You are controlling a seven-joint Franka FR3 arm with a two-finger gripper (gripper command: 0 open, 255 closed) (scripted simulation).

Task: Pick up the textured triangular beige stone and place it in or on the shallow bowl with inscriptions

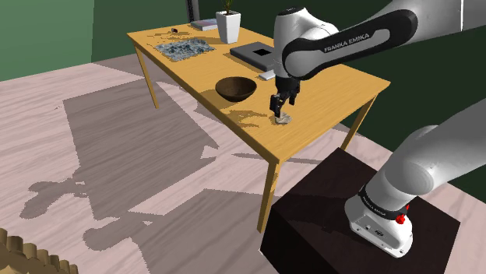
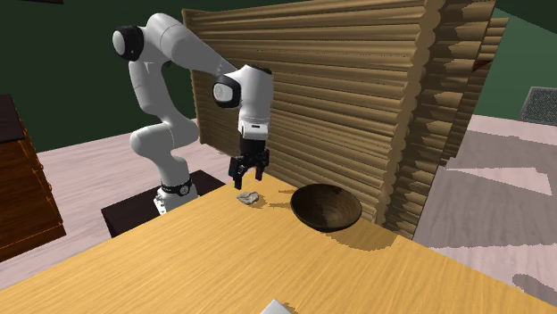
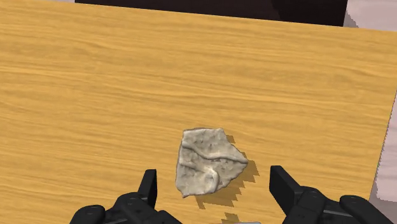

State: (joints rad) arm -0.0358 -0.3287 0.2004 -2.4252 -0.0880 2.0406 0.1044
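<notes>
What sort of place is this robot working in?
Probably a room in a home: a light wooden table bearing a white square plant pot, a pale plank floor, and dark green walls.

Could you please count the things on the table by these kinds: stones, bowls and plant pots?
Stone: 1
Bowl: 1
Plant pot: 1
Total: 3

The table [image 3: 95, 76] is of yellow wood with fine grain and a matt finish, the stone [image 3: 207, 162] looks rough and creased, the dark bowl [image 2: 327, 210] is smooth with faint shine, and the wall [image 2: 357, 80] is of ribbed wooden logs.
</notes>
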